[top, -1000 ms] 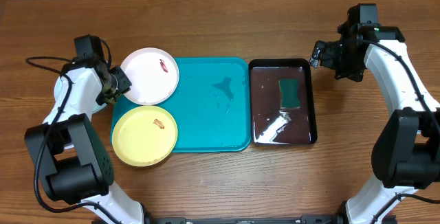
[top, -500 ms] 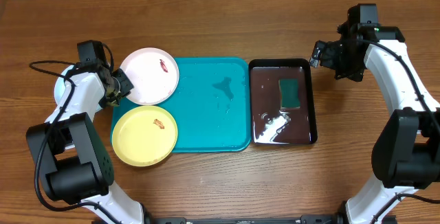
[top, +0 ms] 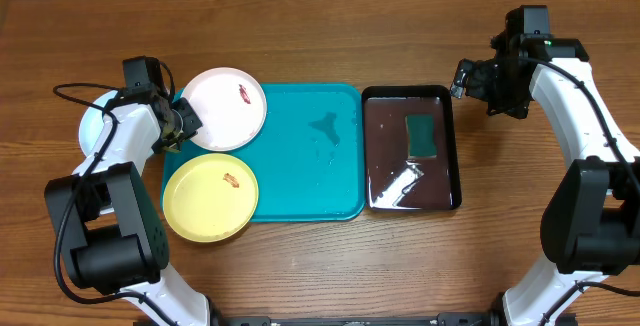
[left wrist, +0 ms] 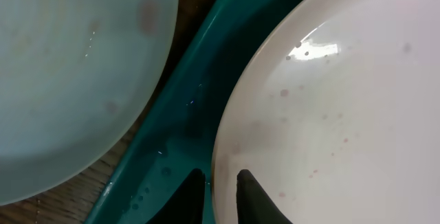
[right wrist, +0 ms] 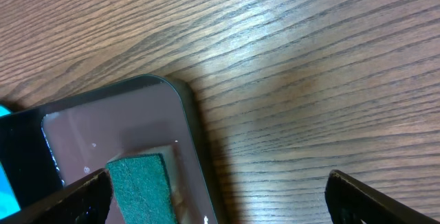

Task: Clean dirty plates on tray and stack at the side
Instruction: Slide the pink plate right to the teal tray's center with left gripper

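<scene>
At the far left, the mint plate (left wrist: 69, 80) lies on the table (top: 300, 266), off the tray and half hidden under the left arm. I see no clear red smear on the part that shows, so I judge it is the one plate already cleaned and the start of the stack.

Just beside it, the left end effector (top: 180, 124) is clamped on the left rim of the white plate (top: 228, 111). In the wrist view the rim passes between the two fingers (left wrist: 258, 198). This plate sits over the far left corner of the turquoise tray (top: 310, 166) and has a red-brown smear near its far edge. The yellow plate (top: 208, 198) rests nearer to me, overhanging the tray's near rim, also with a small smear. So two plates are left to clean and stack, and I think the white one is now in hand.

The middle of the tray is bare except for a dark wet patch. To the right, touching or nearly touching it, stands a black tray (top: 390, 131) with water and a green sponge (top: 422, 134) in it.

The right end effector (top: 463, 78) hangs with fingers wide apart and empty over the table, near the far right corner of the black tray. Nothing blocks its way to the sponge.
</scene>
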`<move>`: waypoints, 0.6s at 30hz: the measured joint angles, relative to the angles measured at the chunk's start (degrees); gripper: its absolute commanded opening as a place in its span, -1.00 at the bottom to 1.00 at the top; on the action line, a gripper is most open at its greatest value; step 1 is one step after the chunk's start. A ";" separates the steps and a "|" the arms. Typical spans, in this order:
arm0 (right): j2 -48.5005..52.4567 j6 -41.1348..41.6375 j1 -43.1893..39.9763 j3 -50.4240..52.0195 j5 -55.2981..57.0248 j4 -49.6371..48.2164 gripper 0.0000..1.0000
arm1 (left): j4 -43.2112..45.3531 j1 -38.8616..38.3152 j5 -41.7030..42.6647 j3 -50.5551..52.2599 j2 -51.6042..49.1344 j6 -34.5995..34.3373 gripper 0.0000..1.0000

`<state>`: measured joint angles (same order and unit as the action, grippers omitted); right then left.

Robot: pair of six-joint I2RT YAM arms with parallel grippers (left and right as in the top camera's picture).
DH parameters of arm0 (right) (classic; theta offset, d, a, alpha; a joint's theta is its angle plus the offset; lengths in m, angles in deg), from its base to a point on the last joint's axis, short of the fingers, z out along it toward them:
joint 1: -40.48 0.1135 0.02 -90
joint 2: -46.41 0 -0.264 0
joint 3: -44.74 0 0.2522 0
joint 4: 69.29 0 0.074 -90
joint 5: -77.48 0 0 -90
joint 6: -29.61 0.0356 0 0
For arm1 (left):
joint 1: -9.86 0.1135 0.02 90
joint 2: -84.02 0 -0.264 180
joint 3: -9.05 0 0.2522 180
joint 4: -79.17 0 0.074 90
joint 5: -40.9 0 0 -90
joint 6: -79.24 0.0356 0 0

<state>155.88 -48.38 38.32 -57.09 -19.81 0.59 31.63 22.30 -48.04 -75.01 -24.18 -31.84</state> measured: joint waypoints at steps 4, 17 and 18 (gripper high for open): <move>0.00 0.00 0.00 0.00 0.02 0.07 1.00 | -0.02 -0.11 -0.02 0.00 -0.22 0.00 -0.62; 0.00 0.00 -0.02 0.00 0.02 0.04 1.00 | 0.22 -0.11 -0.02 0.00 -0.59 0.00 -0.67; 0.00 -0.02 -0.02 0.00 0.02 0.07 1.00 | 0.20 -0.11 -0.02 0.00 -0.61 0.00 -0.67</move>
<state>155.88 -48.40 38.30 -57.09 -19.79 0.66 31.83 22.20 -48.06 -75.01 -24.80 -31.84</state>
